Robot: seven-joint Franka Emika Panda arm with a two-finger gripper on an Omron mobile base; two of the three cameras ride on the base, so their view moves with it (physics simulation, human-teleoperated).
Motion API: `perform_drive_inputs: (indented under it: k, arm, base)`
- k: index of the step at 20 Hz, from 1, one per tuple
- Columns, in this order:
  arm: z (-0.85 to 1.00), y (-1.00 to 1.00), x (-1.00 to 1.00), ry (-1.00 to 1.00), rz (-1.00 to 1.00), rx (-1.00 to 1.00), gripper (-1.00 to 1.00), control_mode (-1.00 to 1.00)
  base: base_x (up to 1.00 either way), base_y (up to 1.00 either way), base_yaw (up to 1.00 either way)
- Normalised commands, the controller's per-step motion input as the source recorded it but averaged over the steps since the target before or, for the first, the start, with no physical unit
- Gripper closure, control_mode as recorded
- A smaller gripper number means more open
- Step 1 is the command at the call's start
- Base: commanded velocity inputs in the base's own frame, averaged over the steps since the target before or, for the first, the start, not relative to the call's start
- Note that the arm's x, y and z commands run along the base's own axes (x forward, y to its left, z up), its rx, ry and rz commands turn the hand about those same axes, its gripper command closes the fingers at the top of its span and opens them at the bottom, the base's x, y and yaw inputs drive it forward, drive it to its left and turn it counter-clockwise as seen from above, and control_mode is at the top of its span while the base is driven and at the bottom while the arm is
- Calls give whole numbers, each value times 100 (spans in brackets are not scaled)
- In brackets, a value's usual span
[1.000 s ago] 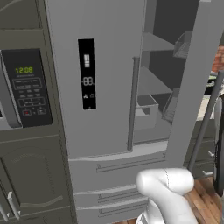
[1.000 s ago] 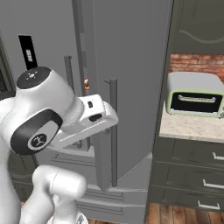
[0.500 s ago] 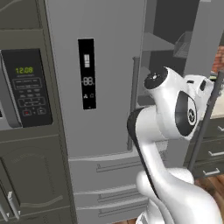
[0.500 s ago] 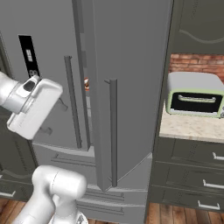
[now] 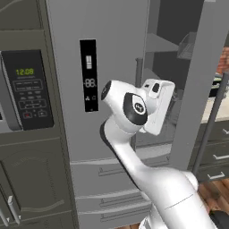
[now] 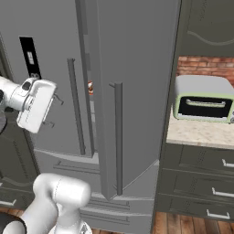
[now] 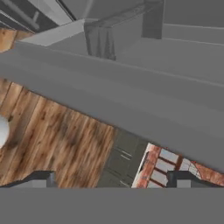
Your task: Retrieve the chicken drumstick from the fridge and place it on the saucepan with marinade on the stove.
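- My hand (image 7: 113,177): dark fingertips wide apart, nothing between; pointing down at wood-plank floor (image 7: 57,140) & grey fridge (image 5: 116,53) front.
- Arm bent, white wrist raised just in front of the fridge's part-open right door (image 6: 137,91).
- No door edge or long bar handle (image 6: 118,137) between me & shelves.
- Small red-brown bit in the gap (image 6: 90,87), maybe the chicken drumstick, can't tell.
- Beyond, right: pale-green toaster oven (image 6: 203,100) on speckled surface (image 6: 196,132), brick behind.

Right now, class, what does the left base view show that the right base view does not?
Left base view: a wall oven with a green clock, and shelves inside the open fridge. Right base view: a pale green toaster oven before a brick wall. Both: the fridge's black display strip and the white arm.
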Motion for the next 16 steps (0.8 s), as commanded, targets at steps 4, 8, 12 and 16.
perform_drive_inputs:
  k: [4,8,12,16]
  arm:
    - [-8,-9,52,8,-12,0,-100,-100]
    - [-5,-57,33,40,-8,0,-100,-100]
    - [1,-69,6,51,-19,-10,-100,-100]
    - [0,-31,3,72,-2,-23,-100,-100]
  base:
    - [0,0,0]
    - [0,0,0]
    - [0,0,0]
    - [0,0,0]
